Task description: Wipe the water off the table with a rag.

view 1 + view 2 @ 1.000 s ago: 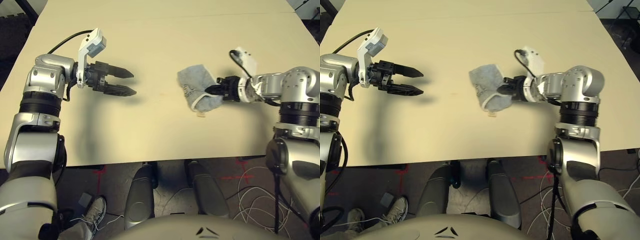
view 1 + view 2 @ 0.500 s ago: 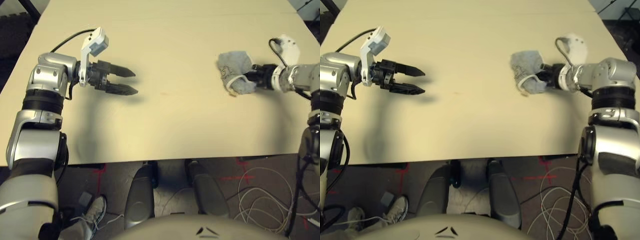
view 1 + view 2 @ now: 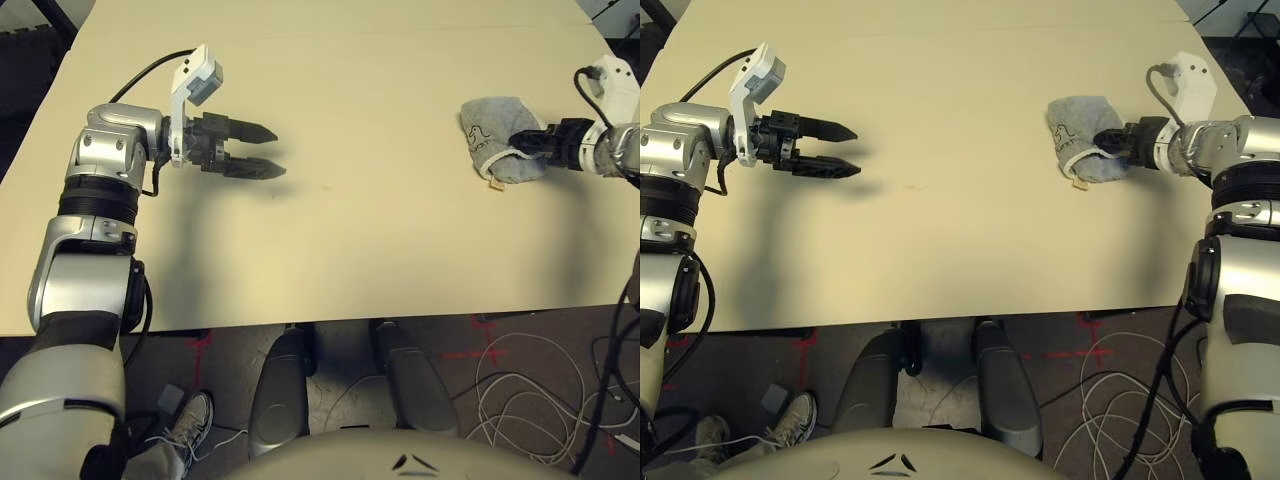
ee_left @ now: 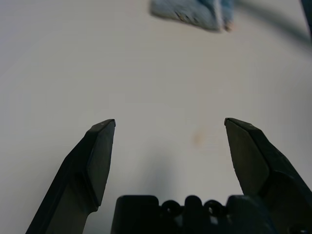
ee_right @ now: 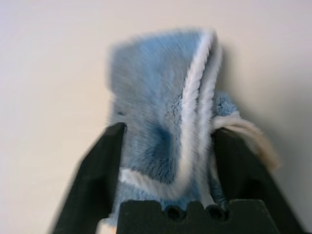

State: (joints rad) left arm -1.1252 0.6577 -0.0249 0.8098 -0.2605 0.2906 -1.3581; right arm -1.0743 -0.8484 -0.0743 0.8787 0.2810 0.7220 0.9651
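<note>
The near part of the tabletop (image 3: 330, 270) is bare. Farther out on the left side, the left gripper (image 3: 262, 150) hangs above the surface with its fingers spread and nothing between them. At about the same depth on the right side lies the rag (image 3: 497, 135), bunched on the tabletop, with the right gripper (image 5: 165, 141) letting go of its folded edge, both fingers opening. The rag looks light and soft, so I think it will sag and fold when it is dragged; a hold on the thick fold with the white edging seems good, because there the cloth is doubled. It should slide easily on the smooth surface. The water is hard to make out: one faint tan spot (image 4: 197, 139) shows between the left fingers, and I cannot tell if it is wet. The right arm is cut off by the picture edge.
</note>
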